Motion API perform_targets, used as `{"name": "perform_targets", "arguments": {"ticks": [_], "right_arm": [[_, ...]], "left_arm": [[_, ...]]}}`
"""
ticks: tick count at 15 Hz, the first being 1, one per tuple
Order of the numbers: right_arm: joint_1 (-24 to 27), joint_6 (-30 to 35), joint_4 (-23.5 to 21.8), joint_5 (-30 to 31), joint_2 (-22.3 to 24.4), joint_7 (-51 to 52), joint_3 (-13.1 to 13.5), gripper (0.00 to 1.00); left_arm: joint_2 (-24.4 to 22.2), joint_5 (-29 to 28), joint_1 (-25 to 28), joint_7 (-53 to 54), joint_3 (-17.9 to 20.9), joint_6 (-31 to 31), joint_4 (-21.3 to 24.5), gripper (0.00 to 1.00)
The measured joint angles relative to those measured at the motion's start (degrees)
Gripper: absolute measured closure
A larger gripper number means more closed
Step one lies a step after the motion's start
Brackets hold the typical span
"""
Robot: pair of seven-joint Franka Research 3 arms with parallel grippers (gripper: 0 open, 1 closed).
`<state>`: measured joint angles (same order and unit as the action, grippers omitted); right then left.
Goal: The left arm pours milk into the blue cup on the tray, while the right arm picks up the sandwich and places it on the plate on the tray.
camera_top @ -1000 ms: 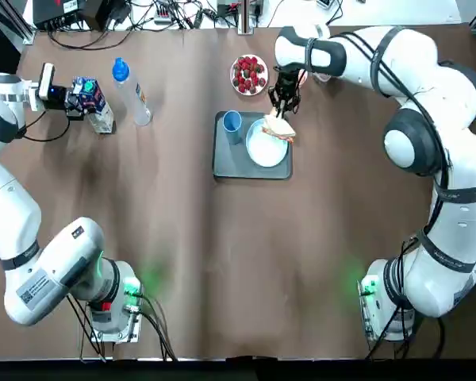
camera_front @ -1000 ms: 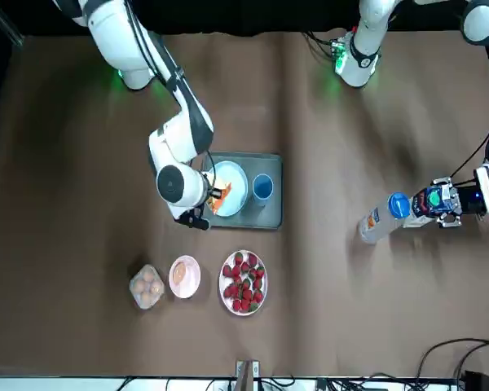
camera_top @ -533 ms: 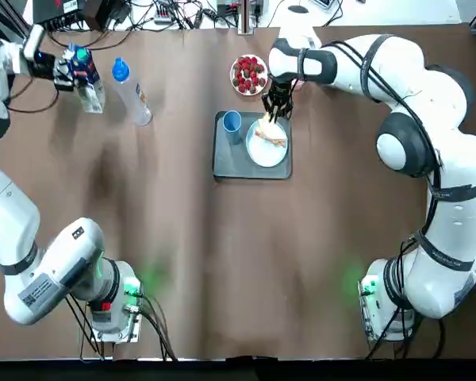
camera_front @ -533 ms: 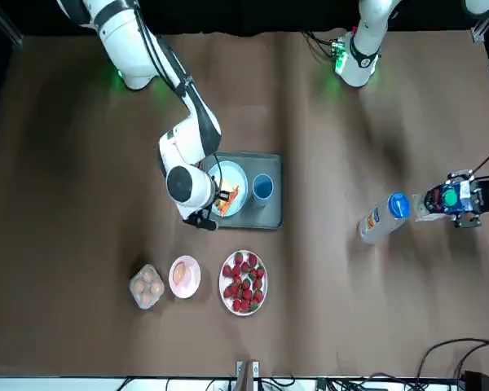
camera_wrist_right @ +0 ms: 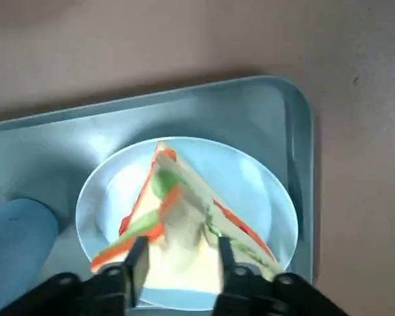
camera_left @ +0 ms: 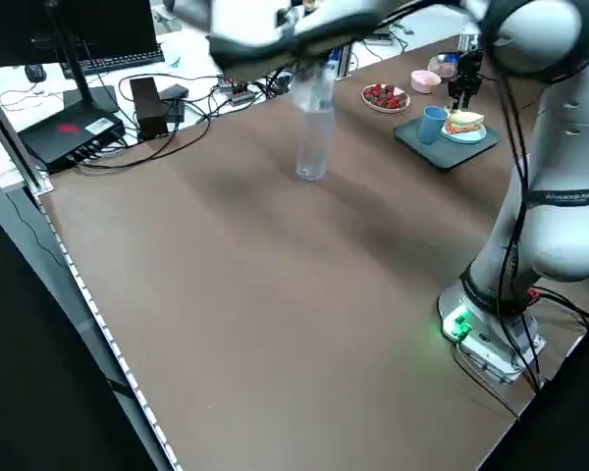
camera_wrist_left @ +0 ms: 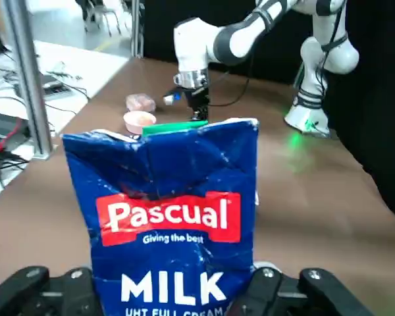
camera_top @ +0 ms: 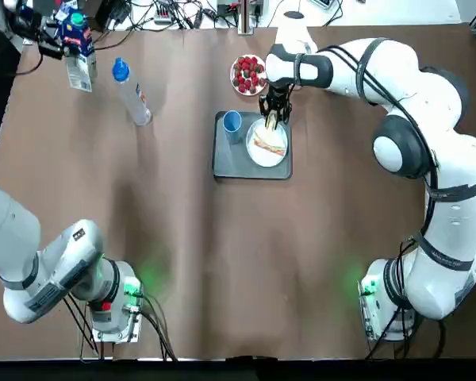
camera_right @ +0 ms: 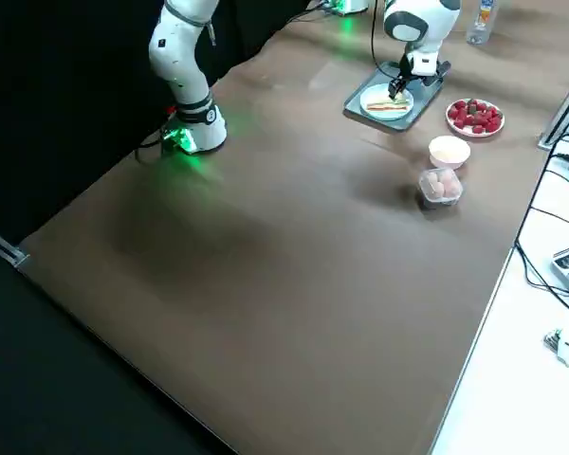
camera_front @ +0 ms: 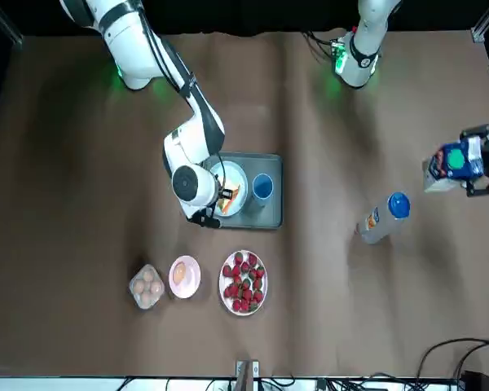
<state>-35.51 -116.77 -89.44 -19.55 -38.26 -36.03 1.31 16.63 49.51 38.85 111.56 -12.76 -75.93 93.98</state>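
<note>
**Sandwich on the plate, milk carton held far from the tray**

A brown table (camera_top: 222, 262) fills the scene, with cables and electronics along its far edge. The right gripper (camera_top: 273, 121) hangs over the far edge of the white plate (camera_top: 263, 152), its fingers (camera_wrist_right: 137, 262) opening around one end of the sandwich (camera_top: 269, 143) — the sandwich lies on the plate, layers of orange and green showing in the right wrist view. The plate sits on the grey tray (camera_top: 228, 163), and the blue cup (camera_top: 232, 122) stands upright on the same tray, just beside the plate on the robot's left side.

The left gripper (camera_top: 41, 24) is at the far left corner of the table, well apart from the tray, clamped on the base of the milk carton (camera_top: 76, 57); the carton stands upright between its fingers, the label reading "Pascual MILK" in the left wrist view.

Between carton and tray stands a clear bottle with a blue cap (camera_top: 130, 92). Beyond the tray are a plate of strawberries (camera_top: 249, 75), a small pink bowl (camera_front: 184, 275) and a container of eggs (camera_front: 147, 287) — all resting on the table.
</note>
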Motion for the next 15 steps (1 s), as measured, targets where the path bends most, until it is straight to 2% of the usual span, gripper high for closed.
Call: {"name": "perform_targets", "arguments": {"ticks": [1, 3, 5, 8, 11, 13, 15], "right_arm": [[-0.1, 0.0, 0.2, 0.0, 0.0, 0.0, 0.0, 0.36], [-0.4, 0.0, 0.6, 0.0, 0.1, 0.0, 0.0, 0.19], [-0.3, 1.1, 1.3, 0.2, 0.9, 0.1, 0.5, 0.18], [2.5, 9.1, 3.1, 2.9, 5.6, 3.3, 2.3, 0.19], [9.3, 17.7, 3.4, 4.9, 12.6, 12.1, 3.1, 0.19], [14.0, 20.0, 3.4, 7.8, 16.4, 18.0, 3.3, 0.19], [18.1, 21.2, 3.3, 9.9, 19.5, 23.3, 3.5, 0.19]], "left_arm": [[-6.0, -0.6, -3.1, -3.6, -0.1, -1.1, 2.9, 0.49], [-11.4, -0.8, -6.8, -8.3, -0.2, -3.7, 5.8, 0.48], [-15.6, -2.4, -11.1, -14.2, -0.8, -7.0, 7.9, 0.48], [-19.5, -7.7, -17.5, -23.0, -3.9, -14.0, 10.6, 0.48], [-21.2, -14.8, -21.2, -31.3, -9.3, -21.2, 13.0, 0.49], [-21.2, -19.6, -22.8, -36.4, -13.0, -25.0, 13.6, 0.49], [-20.6, -23.9, -25.4, -39.6, -14.9, -28.1, 14.3, 0.49]]}}
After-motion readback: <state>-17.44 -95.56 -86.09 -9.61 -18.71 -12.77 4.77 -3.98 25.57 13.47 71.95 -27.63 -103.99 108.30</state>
